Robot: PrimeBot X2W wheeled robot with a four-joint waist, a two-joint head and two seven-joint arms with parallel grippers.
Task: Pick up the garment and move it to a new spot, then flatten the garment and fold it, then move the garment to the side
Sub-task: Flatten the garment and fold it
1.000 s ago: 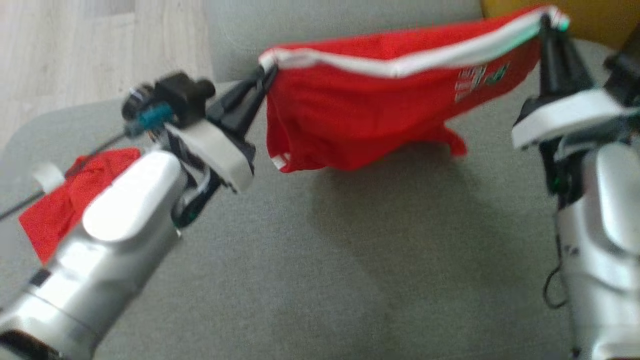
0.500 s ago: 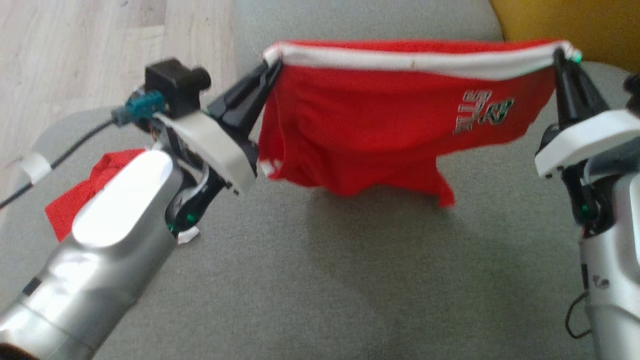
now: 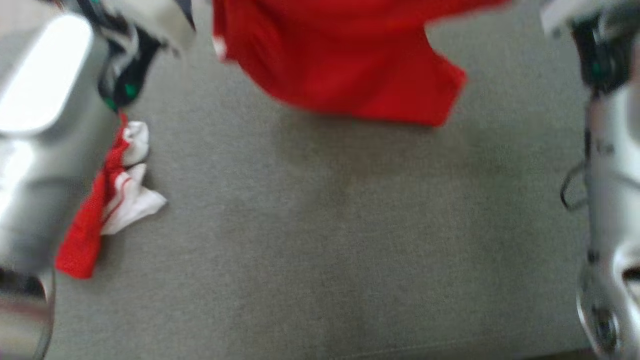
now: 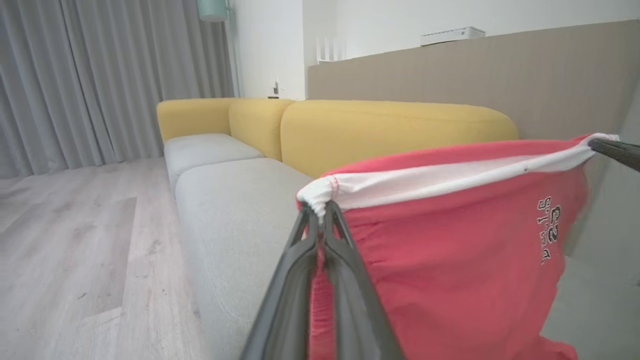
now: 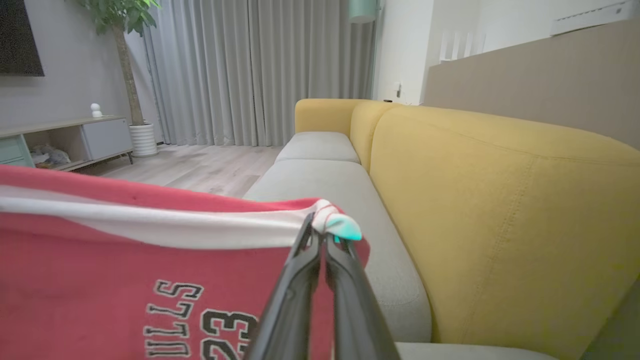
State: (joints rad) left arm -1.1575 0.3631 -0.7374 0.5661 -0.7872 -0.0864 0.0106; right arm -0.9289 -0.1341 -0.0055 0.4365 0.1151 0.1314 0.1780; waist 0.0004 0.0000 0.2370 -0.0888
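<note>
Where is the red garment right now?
The red garment hangs above the grey sofa seat at the head view's top, white waistband stretched between the left gripper and right gripper.

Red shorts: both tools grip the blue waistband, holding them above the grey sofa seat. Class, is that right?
No: the waistband is white, not blue, as the left wrist view shows. The left tool and right tool do grip it, holding the red shorts above the grey sofa seat.

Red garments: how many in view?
2. Red shorts with a white waistband hang between the left end effector and right end effector; a crumpled red-and-white garment lies on the grey fabric cushion beside the left arm. Arms may hide more.
</note>
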